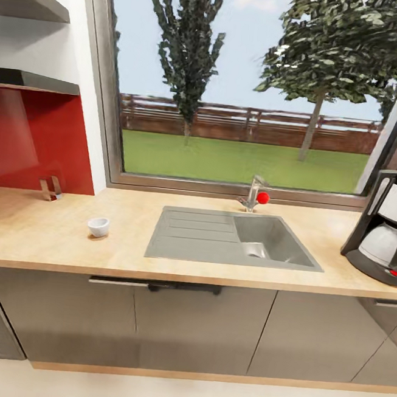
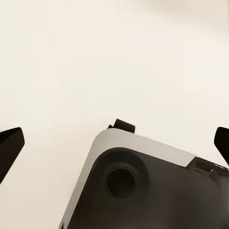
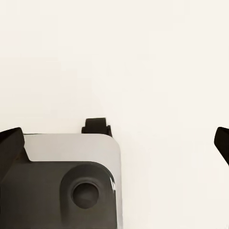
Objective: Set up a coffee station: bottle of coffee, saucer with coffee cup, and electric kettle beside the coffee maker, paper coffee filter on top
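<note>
While the robot faces the kitchen, the head view shows a long wooden tabletop (image 1: 47, 244) under a big window (image 1: 247, 87). A grey sink (image 1: 234, 239) is set into the middle of the tabletop, and a small tap with a red knob (image 1: 257, 195) stands right behind it. The black and white coffee maker (image 1: 385, 233) stands upright on the tabletop at the right side, well apart from the sink, and part of it is cut off by the edge of the picture. A little white coffee cup (image 1: 98, 226) sits upright on the tabletop to the left of the sink, far from the coffee maker. Behind the cup, near the red wall (image 1: 39, 139), stands a small metal stand (image 1: 50, 189). Grey cupboard doors (image 1: 197, 327) are under the tabletop. In the left wrist view, the left fingers (image 2: 10, 145) are dark tips spread wide apart with nothing between them, above the pale floor (image 2: 95, 57) and a part of the robot's base (image 2: 143, 186). In the right wrist view, the right fingers (image 3: 12, 143) are also spread wide and hold nothing, over the same pale floor.
</note>
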{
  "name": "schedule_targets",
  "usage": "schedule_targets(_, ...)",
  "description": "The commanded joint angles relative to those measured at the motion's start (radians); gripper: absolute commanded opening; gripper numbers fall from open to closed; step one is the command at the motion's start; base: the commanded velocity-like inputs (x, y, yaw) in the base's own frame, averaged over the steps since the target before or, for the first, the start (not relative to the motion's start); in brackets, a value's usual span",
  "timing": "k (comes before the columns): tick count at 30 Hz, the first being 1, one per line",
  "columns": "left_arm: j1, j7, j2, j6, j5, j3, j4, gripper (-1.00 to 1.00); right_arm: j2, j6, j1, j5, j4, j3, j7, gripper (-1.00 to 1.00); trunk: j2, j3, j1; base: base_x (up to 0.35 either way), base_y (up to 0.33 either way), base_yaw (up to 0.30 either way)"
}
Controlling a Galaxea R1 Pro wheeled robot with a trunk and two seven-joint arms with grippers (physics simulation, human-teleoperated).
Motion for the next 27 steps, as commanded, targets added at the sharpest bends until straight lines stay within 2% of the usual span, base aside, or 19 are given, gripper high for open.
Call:
schedule_targets(1, 0.000, 0.006, 0.000, -0.001, 0.003, -0.007, -0.002, 1.00, 0.001, -0.005, -0.002, -0.004, 0.004, 0.003, -0.002, 1.00, -0.001, -0.001, 0.000, 0.000, 0.343, 0.000)
schedule_targets(27, 0.000, 0.006, 0.000, -0.001, 0.001, -0.007, 0.010, 1.00, 0.000, -0.009, -0.002, -0.003, 0.002, 0.003, -0.013, 1.00, -0.001, -0.001, 0.000, 0.000, 0.343, 0.000)
